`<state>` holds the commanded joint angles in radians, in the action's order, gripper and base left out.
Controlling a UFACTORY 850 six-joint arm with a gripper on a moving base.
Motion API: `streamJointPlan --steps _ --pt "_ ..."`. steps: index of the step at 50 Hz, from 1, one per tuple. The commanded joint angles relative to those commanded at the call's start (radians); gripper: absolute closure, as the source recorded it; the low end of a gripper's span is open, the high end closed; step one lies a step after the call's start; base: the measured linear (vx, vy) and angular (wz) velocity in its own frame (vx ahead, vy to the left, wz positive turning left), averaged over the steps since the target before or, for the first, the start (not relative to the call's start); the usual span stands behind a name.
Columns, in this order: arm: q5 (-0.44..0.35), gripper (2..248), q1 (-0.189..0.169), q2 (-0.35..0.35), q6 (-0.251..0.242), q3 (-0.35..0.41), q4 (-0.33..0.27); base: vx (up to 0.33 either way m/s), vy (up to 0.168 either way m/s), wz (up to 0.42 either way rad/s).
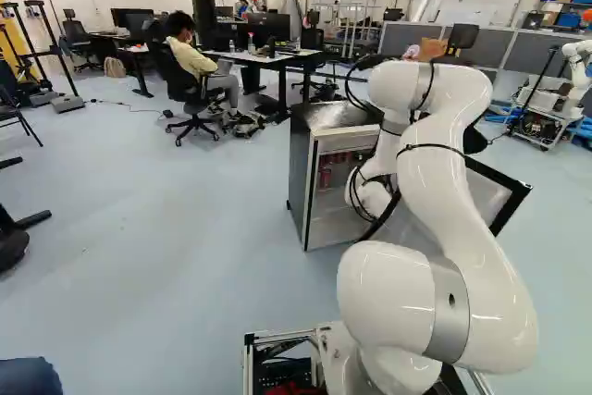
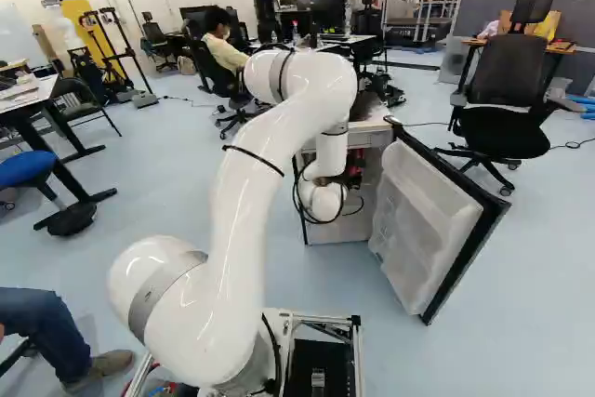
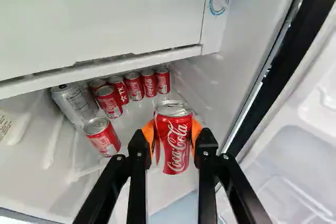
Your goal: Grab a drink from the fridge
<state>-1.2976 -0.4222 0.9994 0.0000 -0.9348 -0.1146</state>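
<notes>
Item one, the drink: a red can [image 3: 176, 142], its lid on view, ahead of your wrist camera and at the mouth of the fridge [image 1: 300, 173]. Item two, your gripper [image 3: 175, 136]: clamped on that can, with one orange pad [image 3: 148, 136] against each side of its body. Whether the can's base has cleared the shelf, you cannot tell for certain. Surrounding stock: a row of smaller-looking red cans [image 3: 134, 86] deeper inside, a silver can [image 3: 73, 103] beside them, and a nearer red-and-silver can [image 3: 103, 136] standing apart from yours. Above: a white compartment [image 3: 105, 14], with a dial [image 3: 219, 0] at its side. Access: the fridge door [image 2: 432, 220] stands wide open, its inner racks facing you in the right base view. Outermost, your arm [image 2: 242, 202] reaches from the base to the fridge opening. Progress, as judged: door open, drink chosen and gripped, so most of the task is done. Outstanding: draw the can fully out, keeping wrist and can off the door edge, then carry it away; closing the door might follow, though the task does not ask it.
</notes>
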Motion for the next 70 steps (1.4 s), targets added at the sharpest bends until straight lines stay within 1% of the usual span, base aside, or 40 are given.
streamJointPlan --steps 31,41,52,70 --pt "0.0 158 -0.005 -0.199 0.0 0.232 0.0 0.0 0.0 0.0" --pt "0.0 158 -0.004 -0.258 0.0 0.294 0.0 0.0 0.0 0.0" --pt "0.0 158 0.0 -0.316 0.0 0.346 0.0 0.0 0.0 0.0" --pt "0.0 158 0.006 -0.396 0.0 0.405 0.0 0.0 0.0 0.0"
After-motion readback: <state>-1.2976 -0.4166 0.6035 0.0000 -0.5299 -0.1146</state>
